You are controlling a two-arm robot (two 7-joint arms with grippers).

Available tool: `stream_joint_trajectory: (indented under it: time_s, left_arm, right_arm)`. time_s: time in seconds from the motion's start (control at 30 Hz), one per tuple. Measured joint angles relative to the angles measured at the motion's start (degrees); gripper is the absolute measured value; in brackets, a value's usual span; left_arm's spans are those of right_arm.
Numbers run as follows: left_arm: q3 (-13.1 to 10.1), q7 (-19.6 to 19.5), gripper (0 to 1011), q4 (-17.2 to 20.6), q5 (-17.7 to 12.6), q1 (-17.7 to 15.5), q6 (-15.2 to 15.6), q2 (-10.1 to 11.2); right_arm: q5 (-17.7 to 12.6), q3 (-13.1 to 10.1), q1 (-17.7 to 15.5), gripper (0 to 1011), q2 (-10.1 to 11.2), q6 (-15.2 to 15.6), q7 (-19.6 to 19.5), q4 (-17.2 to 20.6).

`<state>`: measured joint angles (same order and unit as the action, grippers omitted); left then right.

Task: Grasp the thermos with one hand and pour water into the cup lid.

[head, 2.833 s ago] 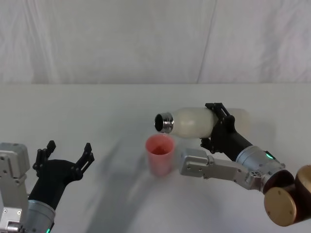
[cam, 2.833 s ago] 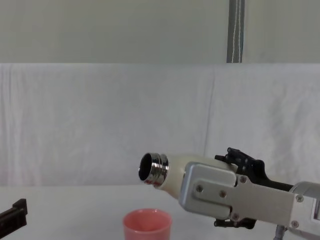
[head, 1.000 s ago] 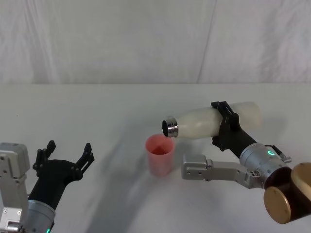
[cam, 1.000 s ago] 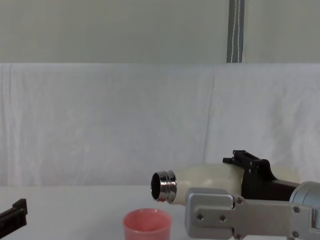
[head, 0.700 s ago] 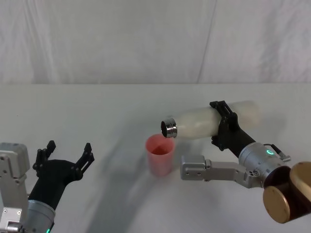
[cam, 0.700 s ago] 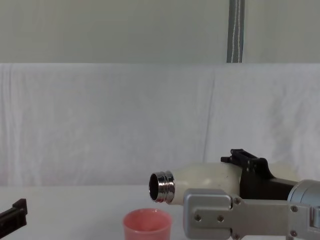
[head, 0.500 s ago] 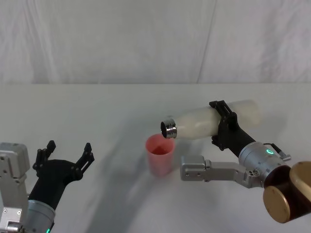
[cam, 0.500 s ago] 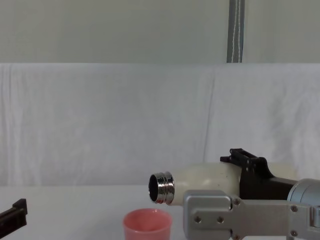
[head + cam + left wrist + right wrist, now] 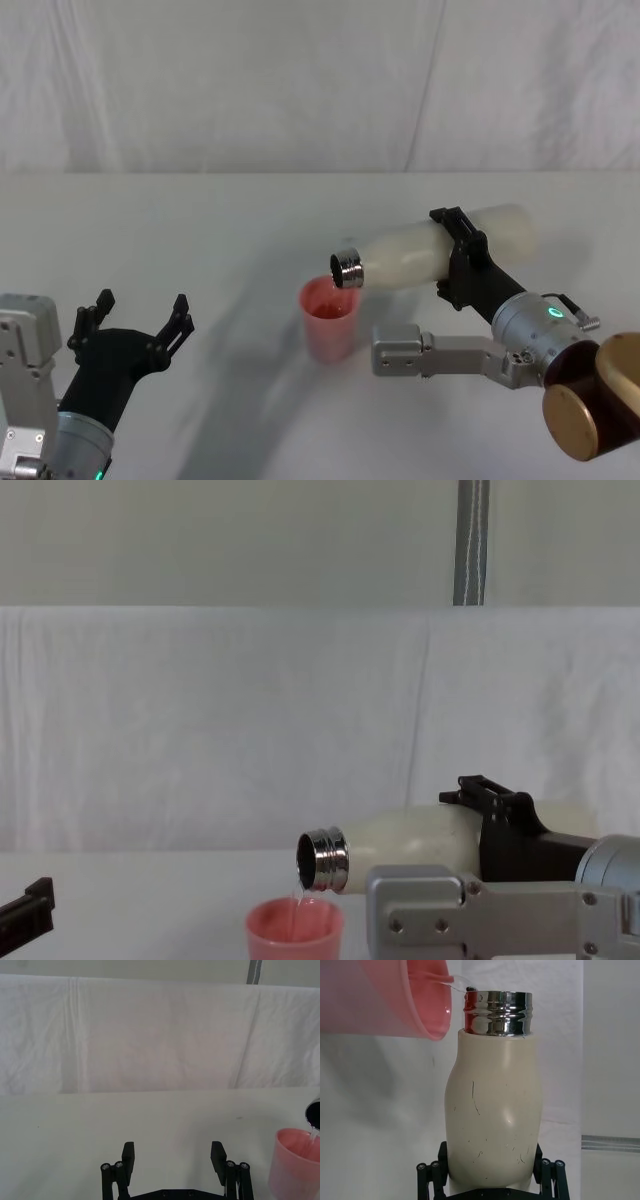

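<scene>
Cream-white and lying almost on its side, the thermos (image 9: 430, 251) is up off the table in my right claw (image 9: 458, 262), whose black fingers are closed round the middle of the body; on the right wrist feed I see them pressed against either side of the bottle's lower half (image 9: 492, 1125). The chrome neck (image 9: 346, 268) points toward my left and dips slightly, sitting just above the rim of the pink cup (image 9: 330, 318). From the chest camera a thin stream of water (image 9: 300, 896) drops from the mouth of the bottle (image 9: 400, 845) into the cup (image 9: 294, 932). The right wrist feed shows the same clear trickle (image 9: 451, 982) leaving the lip and passing over the pink rim (image 9: 395, 1000). The cup stands upright on the white table (image 9: 250, 220), near the middle, just in front of me.

My left claw (image 9: 135, 325) hovers low over the near left of the table, well apart from the cup, fingers spread wide and holding nothing. On its own wrist feed the two fingers (image 9: 128, 1156) stand apart over bare tabletop, with the cup (image 9: 295, 1165) off toward the frame's edge.
</scene>
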<state>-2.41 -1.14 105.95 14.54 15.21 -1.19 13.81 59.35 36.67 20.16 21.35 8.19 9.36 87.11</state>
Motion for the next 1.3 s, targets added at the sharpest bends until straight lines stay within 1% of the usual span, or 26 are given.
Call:
stream_joint_trajectory:
  time_s: [0.7,1.3]
  left_arm:
    - [0.00,0.00,1001,0.00,0.00,0.00,0.00,0.00]
    - [0.00,0.00,1001,0.00,0.00,0.00,0.00,0.00]
  right_arm:
    - [-0.13,-0.50,0.05,962,0.50,0.20,0.39,0.64]
    - [0.46,-0.25,0.63,962,0.84,0.25,1.05,1.12]
